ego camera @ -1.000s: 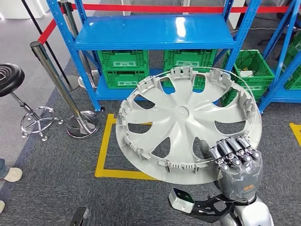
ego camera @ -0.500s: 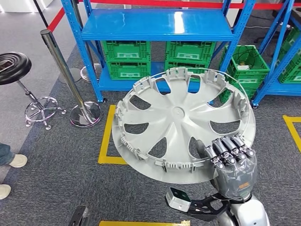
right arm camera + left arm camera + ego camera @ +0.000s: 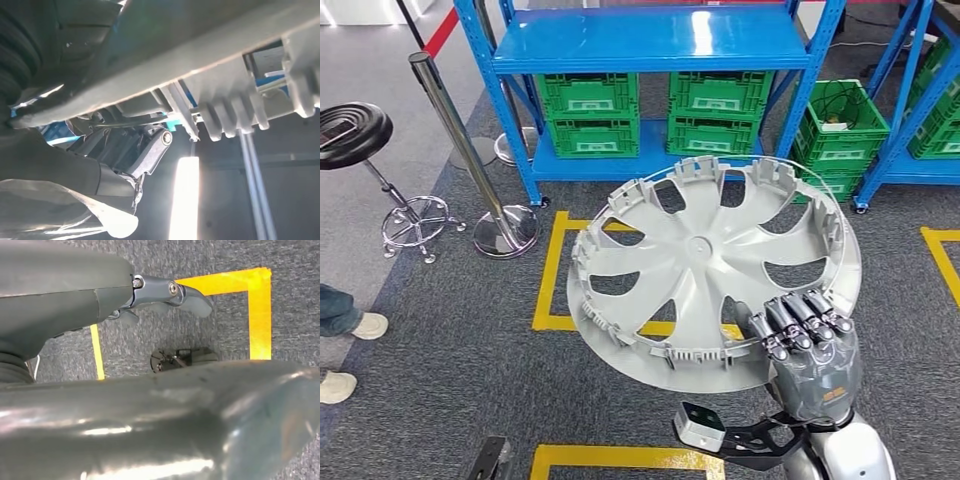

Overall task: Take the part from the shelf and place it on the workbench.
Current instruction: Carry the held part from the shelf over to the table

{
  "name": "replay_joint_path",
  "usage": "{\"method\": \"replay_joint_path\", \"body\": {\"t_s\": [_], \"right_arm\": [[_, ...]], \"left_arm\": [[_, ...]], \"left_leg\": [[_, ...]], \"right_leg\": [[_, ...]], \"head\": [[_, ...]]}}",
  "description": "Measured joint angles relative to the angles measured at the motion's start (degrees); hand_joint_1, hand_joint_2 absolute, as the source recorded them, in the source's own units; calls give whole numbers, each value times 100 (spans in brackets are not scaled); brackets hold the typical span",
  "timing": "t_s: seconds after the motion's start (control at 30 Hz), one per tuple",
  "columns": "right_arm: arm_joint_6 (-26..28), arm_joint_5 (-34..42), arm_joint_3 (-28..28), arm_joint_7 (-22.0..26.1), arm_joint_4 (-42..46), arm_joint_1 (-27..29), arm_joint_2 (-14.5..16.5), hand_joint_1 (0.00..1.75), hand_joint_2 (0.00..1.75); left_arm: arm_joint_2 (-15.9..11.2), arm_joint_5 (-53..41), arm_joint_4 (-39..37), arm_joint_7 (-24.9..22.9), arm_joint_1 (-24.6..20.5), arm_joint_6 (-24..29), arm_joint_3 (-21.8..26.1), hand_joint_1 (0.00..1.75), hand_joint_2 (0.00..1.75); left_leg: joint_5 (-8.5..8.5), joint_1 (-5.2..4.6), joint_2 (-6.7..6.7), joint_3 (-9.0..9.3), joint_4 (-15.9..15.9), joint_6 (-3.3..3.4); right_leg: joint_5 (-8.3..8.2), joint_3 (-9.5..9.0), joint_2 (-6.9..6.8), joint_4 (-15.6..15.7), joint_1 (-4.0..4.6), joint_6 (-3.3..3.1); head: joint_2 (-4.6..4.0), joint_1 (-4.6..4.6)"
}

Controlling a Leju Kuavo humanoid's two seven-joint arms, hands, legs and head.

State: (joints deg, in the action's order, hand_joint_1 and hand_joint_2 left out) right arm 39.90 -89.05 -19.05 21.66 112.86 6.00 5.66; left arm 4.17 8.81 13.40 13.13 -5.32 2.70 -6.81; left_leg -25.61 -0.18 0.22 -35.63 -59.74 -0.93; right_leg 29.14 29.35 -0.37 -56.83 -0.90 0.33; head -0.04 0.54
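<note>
While the wheel cover (image 3: 712,270) is held off the floor, clear of the blue shelf (image 3: 644,45), the first half of the task is judged complete: the part is no longer on any shelf level. It is gripped at its near rim by the right hand (image 3: 807,345), whose fingers (image 3: 803,318) are curled over the edge from above, the thumb being tucked under a spoke opening. The cover is carried tilted, inner face up, over grey carpet (image 3: 456,370) marked with yellow tape (image 3: 546,275). No workbench is seen, so the carrying and setting-down are judged outstanding. The left hand (image 3: 166,292) hangs above the carpet with nothing in it; whether its fingers are spread or curled cannot be told. Green crates (image 3: 592,120) are stored on the lower shelf level. No brand or legible writing is made out on the cover, crates or shelf.
</note>
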Motion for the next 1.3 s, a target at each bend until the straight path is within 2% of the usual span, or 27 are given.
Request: {"method": "replay_joint_path", "body": {"t_s": [0.03, 0.1, 0.13, 0.17, 0.2, 0.27, 0.3, 0.33, 0.37, 0.43, 0.47, 0.53, 0.57, 0.6, 0.67, 0.83, 0.9, 0.97, 1.0, 1.03, 1.07, 1.13, 1.17, 1.2, 1.23, 1.27, 1.3], "right_arm": [[-1, 0, 8, 14, -1, -1, 18, 175, 175], [-1, -1, 21, 42, -7, 0, 45, 175, 175], [-1, -1, 28, 65, -10, 0, 51, 175, 175], [-1, -1, 35, 91, -14, 2, 53, 175, 175], [-1, -1, 44, 111, -16, 4, 55, 175, 175], [-1, 0, 64, 132, -16, 3, 72, 175, 175], [-1, 0, 74, 136, -16, -3, 85, 175, 175], [-1, 0, 81, 138, -16, -8, 98, 175, 175], [-1, 0, 85, 136, -16, -13, 107, 175, 175], [0, 0, 86, 127, -16, -15, 120, 175, 175], [0, 0, 87, 121, -16, -14, 127, 175, 175], [1, 0, 88, 111, -20, -32, 139, 175, 175], [1, 0, 89, 105, -24, -41, 140, 175, 175], [1, 0, 89, 95, -27, -50, 141, 175, 175], [1, 0, 79, 34, -34, -51, 142, 175, 175], [1, 0, -35, -335, -61, -68, 143, 175, 175], [1, -1, -109, -424, -62, -80, 142, 175, 175], [1, -2, -174, -471, -62, -95, 140, 175, 175], [1, -2, -193, -481, -62, -102, 139, 175, 175], [1, -2, -203, -486, -62, -108, 138, 175, 175], [1, -1, -208, -489, -63, -109, 137, 175, 175], [1, 0, -214, -492, -65, -107, 134, 175, 175], [1, -1, -215, -493, -68, -104, 132, 175, 175], [1, -1, -214, -495, -70, -101, 128, 175, 175], [1, -1, -213, -497, -72, -100, 124, 175, 175], [1, -1, -212, -498, -73, -102, 121, 175, 175], [1, -1, -211, -498, -75, -111, 118, 175, 175]], "left_arm": [[-4, -6, 0, 5, 0, 3, -1, 0, 0], [-2, -25, 0, 11, 3, 6, -2, 0, 0], [-1, -33, 0, 11, 5, 7, -2, 0, 0], [1, -40, 0, 13, 6, 10, -3, 0, 0], [0, -44, 0, 15, 5, 14, -3, 0, 0], [-9, -47, 0, 21, 2, 20, -3, 0, 0], [-14, -49, 0, 24, -1, 21, -3, 0, 0], [-17, -50, 0, 26, -4, 21, -4, 0, 0], [-19, -52, 0, 26, -4, 22, -4, 0, 0], [-17, -53, 0, 27, 0, 22, -5, 0, 0], [-13, -53, 0, 28, 0, 22, -5, 0, 0], [-10, -52, 0, 30, -7, 23, -5, 0, 0], [-11, -52, 0, 31, -8, 23, -5, 0, 0], [-14, -52, 0, 31, -6, 24, -5, 0, 0], [-13, -52, 0, 31, -5, 25, -5, 0, 0], [-15, -57, 0, 30, -3, 27, -5, 0, 0], [-26, -62, 0, 31, -5, 34, -5, 0, 0], [-36, -68, 0, 32, -8, 40, -5, 0, 0], [-32, -72, 0, 33, -10, 40, -5, 0, 0], [-29, -78, 0, 34, -13, 39, -5, 0, 0], [-26, -84, 0, 35, -13, 39, -5, 0, 0], [-26, -93, 0, 36, -9, 38, -5, 0, 0], [-26, -94, 0, 35, -5, 38, -5, 0, 0], [-24, -94, 0, 35, -2, 37, -5, 0, 0], [-20, -94, 0, 35, 0, 37, -5, 0, 0], [-15, -95, 0, 35, 1, 36, -5, 0, 0], [-17, -96, 0, 35, 2, 36, -5, 0, 0]], "left_leg": [[-203, 13, -2, -110, -284, -36], [-636, 37, -3, -390, -1075, -95], [-751, 48, -3, -478, -1372, -113], [-754, 57, -3, -472, -1464, -120], [-653, 64, -3, -354, -1312, -119], [-340, 70, -7, 107, -523, -83], [-237, 63, -9, 308, -145, -52], [-189, 52, -12, 427, 99, -19], [-195, 39, -14, 454, 188, 14], [-157, 21, -14, 422, 216, 78], [-127, 23, -14, 419, 252, 85], [-65, 31, -14, 413, 329, 82], [-53, 29, -15, 403, 338, 70], [-45, 19, -15, 391, 335, 83], [-33, -1, -15, 371, 323, 117], [-11, -29, -14, 334, 305, 162], [-8, -48, -16, 316, 281, 210], [40, -45, -13, 323, 331, 290], [79, -28, -7, 337, 386, 321], [116, -10, -1, 342, 436, 345], [139, 3, 4, 336, 459, 356], [156, 6, 5, 298, 460, 355], [161, 9, 5, 284, 455, 345], [165, 17, 11, 272, 445, 329], [160, 33, 19, 263, 424, 305], [143, 51, 28, 252, 385, 268], [115, 58, 44, 234, 331, 219]], "right_leg": [[-37, 21, -7, 2, -7, -28], [-96, 107, -10, -9, -3, -57], [-120, 149, -9, -19, -1, -57], [-138, 185, -6, -33, 0, -54], [-151, 215, -3, -48, 0, -47], [-168, 252, 2, -76, 1, -28], [-178, 273, 5, -92, 9, -9], [-193, 294, 6, -101, 16, 16], [-210, 317, 6, -105, 21, 46], [-250, 343, 5, -80, 26, 114], [-253, 340, 6, -49, 30, 79], [-294, 348, 6, 9, 47, -82], [-315, 355, 7, 27, 44, -143], [-350, 364, 6, 37, 38, -130], [-382, 368, 8, 57, 16, -20], [-429, 385, 9, 80, -18, 139], [-458, 384, 6, 107, -40, 204], [-468, 399, 5, 122, -50, 275], [-399, 441, 10, 57, -42, 281], [-259, 531, 15, -128, -37, 283], [-59, 674, 22, -442, -37, 280], [350, 1014, 28, -1268, -41, 290], [440, 1114, 27, -1537, -47, 299], [421, 1109, 25, -1596, -56, 309], [288, 974, 11, -1389, -68, 320], [103, 748, -38, -1002, -85, 340], [-12, 530, -112, -607, -79, 357]], "head": [[0, -8], [0, -23], [0, -23], [0, -25], [0, -25], [0, -24], [0, -22], [0, -20], [0, -19], [0, -20], [0, -13], [0, 2], [0, 15], [0, 21], [0, 33], [0, 34], [0, 29], [0, 29], [0, 33], [0, 40], [0, 45], [0, 51], [0, 49], [0, 50], [0, 50], [0, 51], [-1, 58]]}}
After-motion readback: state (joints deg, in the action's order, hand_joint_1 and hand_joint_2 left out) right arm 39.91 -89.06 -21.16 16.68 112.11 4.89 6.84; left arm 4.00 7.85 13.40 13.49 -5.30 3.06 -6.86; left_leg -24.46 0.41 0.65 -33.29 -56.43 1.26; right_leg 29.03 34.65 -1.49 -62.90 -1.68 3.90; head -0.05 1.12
